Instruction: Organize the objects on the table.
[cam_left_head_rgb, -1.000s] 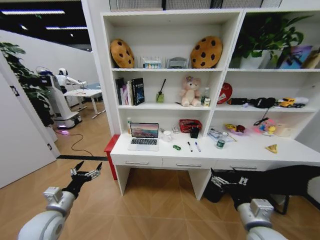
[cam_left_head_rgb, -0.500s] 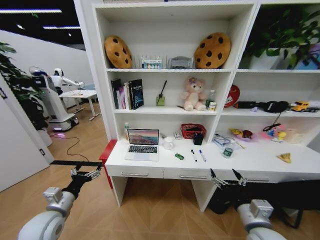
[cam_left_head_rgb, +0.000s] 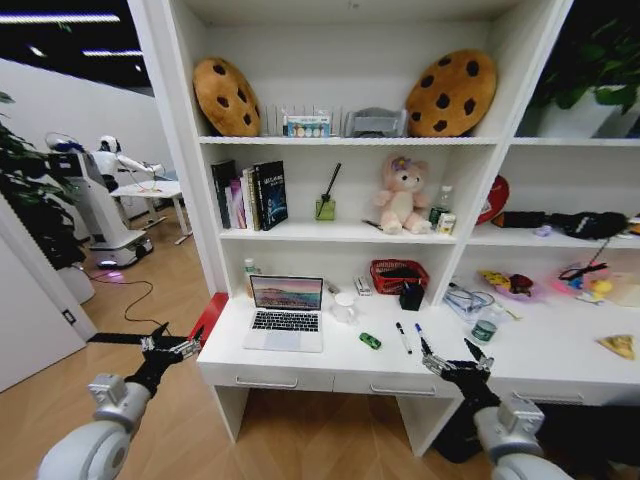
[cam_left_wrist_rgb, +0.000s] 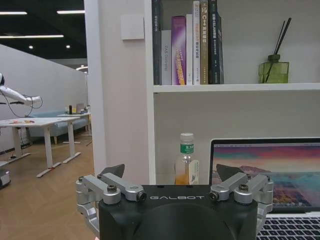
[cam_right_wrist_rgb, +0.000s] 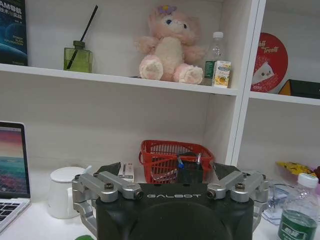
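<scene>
- Objects on the table (cam_left_head_rgb: 560, 365) included one silver laptop (cam_left_head_rgb: 286, 313), lid raised, at the left end; one green oblong item (cam_left_head_rgb: 370, 341) just right of it; two dark pens (cam_left_head_rgb: 403, 337) lying side by side further right.
- Left gripper (cam_left_head_rgb: 170, 346) hung just left of the table's left corner, fingers spread wide, holding and touching nothing.
- Right gripper (cam_left_head_rgb: 455, 362) hovered at the table's front edge, below the pens, fingers spread wide and empty.
- Laptop (cam_left_wrist_rgb: 272, 175) was cut off in the left wrist view; the red mesh basket (cam_right_wrist_rgb: 175, 159) was partly hidden behind the right gripper body.
</scene>
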